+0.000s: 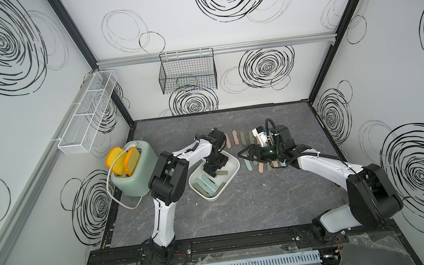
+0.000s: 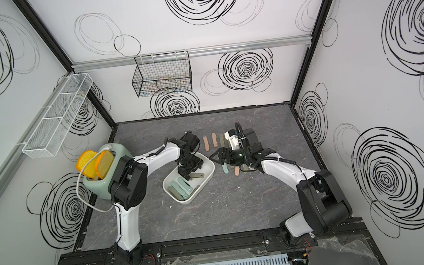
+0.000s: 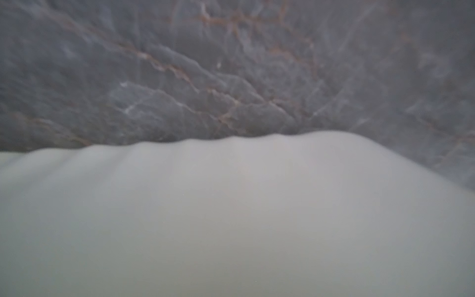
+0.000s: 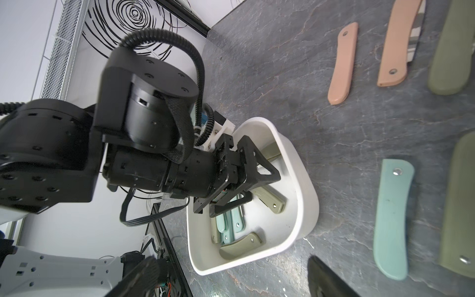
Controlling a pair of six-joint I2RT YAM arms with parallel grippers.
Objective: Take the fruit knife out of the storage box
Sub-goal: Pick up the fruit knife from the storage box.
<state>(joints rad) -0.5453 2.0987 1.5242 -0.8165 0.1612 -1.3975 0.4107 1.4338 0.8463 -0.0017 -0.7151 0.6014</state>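
Observation:
The white storage box (image 1: pixel 231 160) (image 2: pixel 208 166) (image 4: pixel 303 185) sits mid-table at an angle. It holds several folded fruit knives, teal ones (image 1: pixel 207 184) (image 4: pixel 231 223) and olive ones (image 4: pixel 241 245). My left gripper (image 1: pixel 210 172) (image 2: pixel 185 174) (image 4: pixel 239 195) reaches down inside the box. Its fingers stand apart on either side of one olive fruit knife (image 1: pixel 221 173) (image 2: pixel 197 176) (image 4: pixel 270 200); whether they touch it I cannot make out. The left wrist view shows the box's blurred white surface (image 3: pixel 231 205) and the dark marbled table. My right gripper (image 1: pixel 243 154) (image 2: pixel 215 157) (image 4: pixel 231 272) hangs open and empty just right of the box.
Two rows of folded knives lie on the dark marbled table right of the box, among them pink ones (image 1: pixel 235 137) (image 4: pixel 343 64) and a teal one (image 4: pixel 392 218). A green toaster (image 1: pixel 134 174) with bread stands to the left. Wire baskets (image 1: pixel 187 70) hang on the walls.

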